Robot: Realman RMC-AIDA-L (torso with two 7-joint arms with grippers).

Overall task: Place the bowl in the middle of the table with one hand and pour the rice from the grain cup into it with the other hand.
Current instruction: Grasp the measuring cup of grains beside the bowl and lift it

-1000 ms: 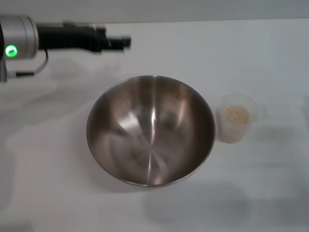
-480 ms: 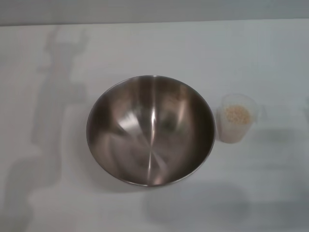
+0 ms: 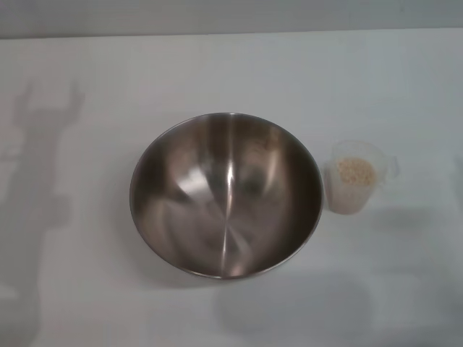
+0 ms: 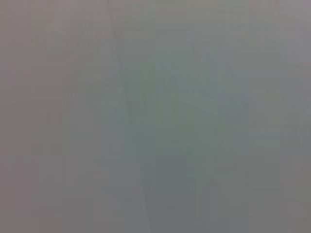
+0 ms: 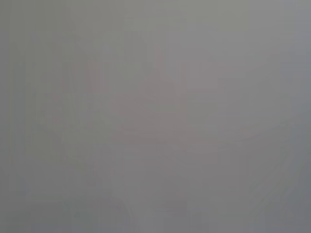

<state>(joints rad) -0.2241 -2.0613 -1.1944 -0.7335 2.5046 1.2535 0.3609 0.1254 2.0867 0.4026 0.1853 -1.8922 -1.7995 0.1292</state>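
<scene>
The large stainless-steel bowl [image 3: 226,195] stands upright and empty in the middle of the white table [image 3: 231,65]. Just to its right stands the small translucent grain cup [image 3: 354,176], upright, with pale rice [image 3: 356,170] inside. Cup and bowl sit close together with a narrow gap between them. Neither gripper shows in the head view; only an arm's shadow falls on the table at the left. Both wrist views show only a plain grey surface, with no fingers and no objects.
White tabletop surrounds the bowl and cup on all sides. The table's far edge [image 3: 231,32] runs along the top of the head view, with a grey band behind it.
The left arm, which reached in at the upper left a second ago, has withdrawn out of view; its shadow has slid leftward. Bowl and cup have not moved.
</scene>
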